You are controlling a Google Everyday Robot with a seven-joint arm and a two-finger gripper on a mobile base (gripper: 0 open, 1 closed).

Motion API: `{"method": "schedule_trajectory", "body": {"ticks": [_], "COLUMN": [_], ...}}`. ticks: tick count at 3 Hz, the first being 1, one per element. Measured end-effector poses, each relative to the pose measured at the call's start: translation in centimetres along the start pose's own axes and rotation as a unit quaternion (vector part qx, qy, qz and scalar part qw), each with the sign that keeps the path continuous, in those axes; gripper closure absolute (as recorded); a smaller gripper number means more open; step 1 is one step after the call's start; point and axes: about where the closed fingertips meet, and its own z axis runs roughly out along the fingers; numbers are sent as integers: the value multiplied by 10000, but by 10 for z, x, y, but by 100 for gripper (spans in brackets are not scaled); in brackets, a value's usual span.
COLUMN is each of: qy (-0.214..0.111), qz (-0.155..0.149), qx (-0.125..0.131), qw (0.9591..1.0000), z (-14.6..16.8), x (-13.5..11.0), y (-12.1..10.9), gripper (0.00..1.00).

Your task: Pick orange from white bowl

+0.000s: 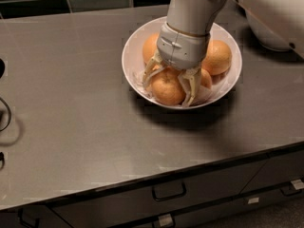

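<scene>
The white bowl (pixel 131 56) stands on the dark counter at the middle back, with crumpled paper and several oranges in it. My gripper (pixel 165 93) reaches down into the bowl from the upper right. Its two pale fingers (pixel 192 85) sit on the left and right sides of the front orange (pixel 166 87), still open around it, and the orange rests in the bowl. Other oranges lie behind at the left (pixel 149 46), at the right (pixel 217 56) and beside the right finger (pixel 206 79). The arm's wrist hides the middle of the bowl.
A second white bowl (pixel 268 37) stands at the back right, partly behind my arm. The counter's front edge (pixel 142 186) runs above drawers with dark handles (pixel 168 193). Dark round shapes sit at the far left edge (pixel 4 115). A tiled wall runs along the back.
</scene>
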Motion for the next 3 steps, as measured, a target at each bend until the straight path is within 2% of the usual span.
{"method": "schedule_trajectory", "body": {"ticks": [1,2,3], "qy": [29,168,168], "qz": [2,82,82], "qx": [-81,-183,-182], "qw": [10000,9997,9997], "z": [0,2,2], "x": [-1,1,1], "y": [-2,-4,-4], "gripper": [55,79,99]}}
